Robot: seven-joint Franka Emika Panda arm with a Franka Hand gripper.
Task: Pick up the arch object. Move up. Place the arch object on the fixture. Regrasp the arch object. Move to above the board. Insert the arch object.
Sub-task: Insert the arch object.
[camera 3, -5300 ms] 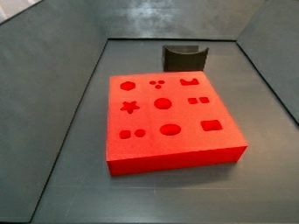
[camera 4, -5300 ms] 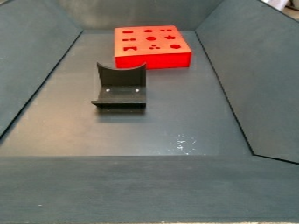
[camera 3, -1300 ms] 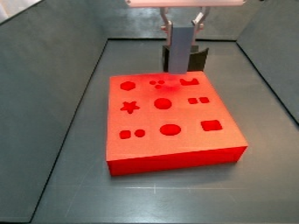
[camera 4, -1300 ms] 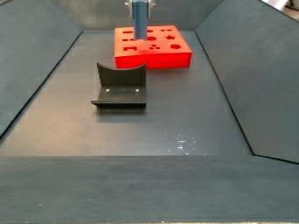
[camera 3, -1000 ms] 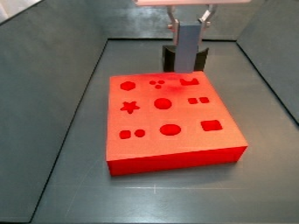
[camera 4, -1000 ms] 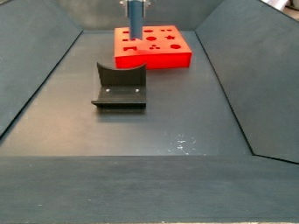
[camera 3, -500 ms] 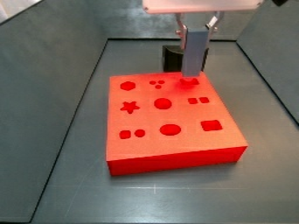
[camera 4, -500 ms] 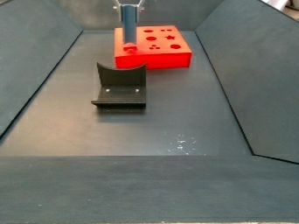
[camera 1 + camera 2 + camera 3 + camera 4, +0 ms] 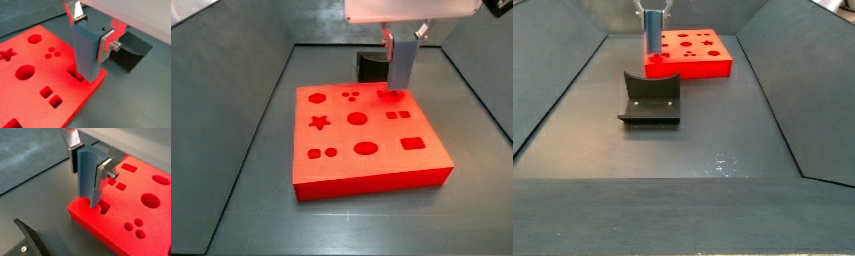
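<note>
Now the gripper point(image 9: 92, 30), fingers clamped on the upright arch object point(image 9: 87, 52), has shifted sideways and down, its tip still to one side of the board point(image 9: 37, 75)'s arch recess below the fingers.

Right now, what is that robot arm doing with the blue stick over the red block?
The end effector is gripping the arch object, a blue-grey piece held upright between its silver fingers. It holds it at the corner of the red board nearest the dark fixture. In both wrist views the piece's lower end is off to one side of a recess there, so it seems to be still lining the piece up.
</note>
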